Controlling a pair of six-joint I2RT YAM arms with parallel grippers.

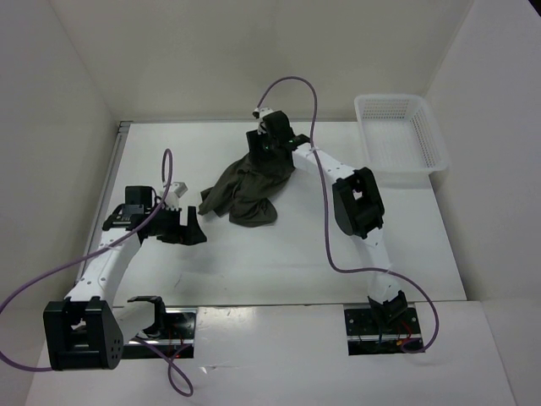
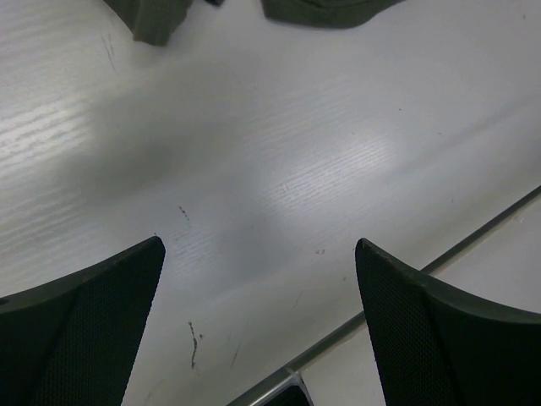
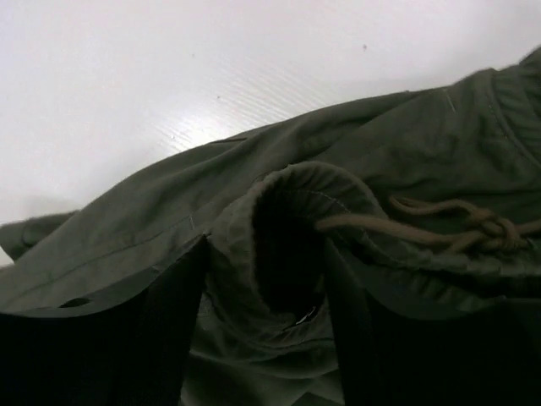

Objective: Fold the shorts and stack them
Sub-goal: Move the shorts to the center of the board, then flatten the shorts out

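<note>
The dark olive-green shorts (image 1: 245, 190) lie crumpled at the table's middle back, one end drawn up toward my right gripper (image 1: 269, 145). In the right wrist view the right gripper (image 3: 266, 279) is closing on a bunched fold of the waistband (image 3: 287, 211), with the drawstring (image 3: 439, 222) beside it. My left gripper (image 1: 193, 227) hovers open and empty over bare table just left of the shorts. In the left wrist view the left gripper (image 2: 258, 254) has its jaws wide apart, and only two edges of the shorts (image 2: 156, 17) show at the top.
A white plastic mesh basket (image 1: 401, 135) stands at the table's back right corner. A metal seam (image 2: 439, 258) runs along the table's near edge. White walls close in the left, back and right sides.
</note>
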